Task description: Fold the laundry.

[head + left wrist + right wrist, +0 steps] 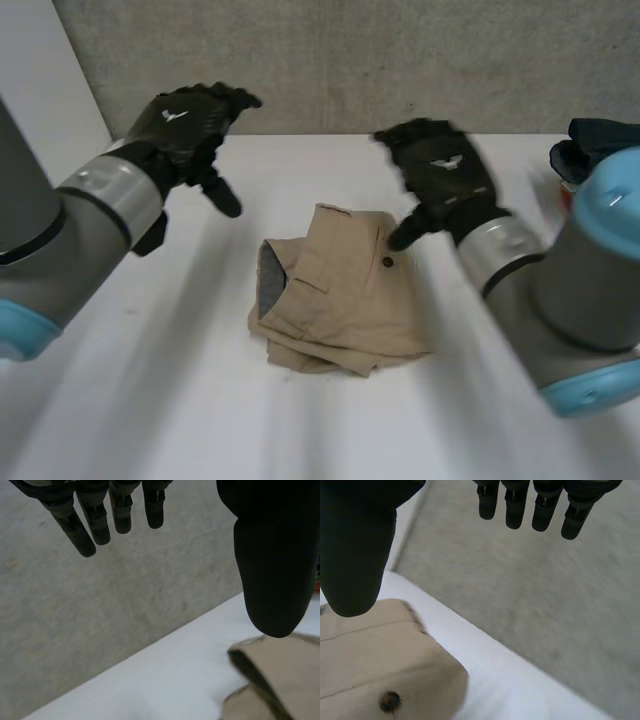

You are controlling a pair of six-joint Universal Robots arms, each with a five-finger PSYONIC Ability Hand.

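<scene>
Black fingers spread and relaxed, the left hand (185, 125) hovers above the white table (150, 400), thumb pointing down, holding nothing. Near it, at the table's middle, lie khaki trousers (335, 300), folded into a compact bundle. Grey lining shows at the waistband and a dark button (388, 262) faces up. Over the button side hangs the right hand (440, 170), also spread and empty. Its thumb is close to the cloth; whether it touches cannot be told. Dark clothes (595, 140) sit behind the right arm.
</scene>
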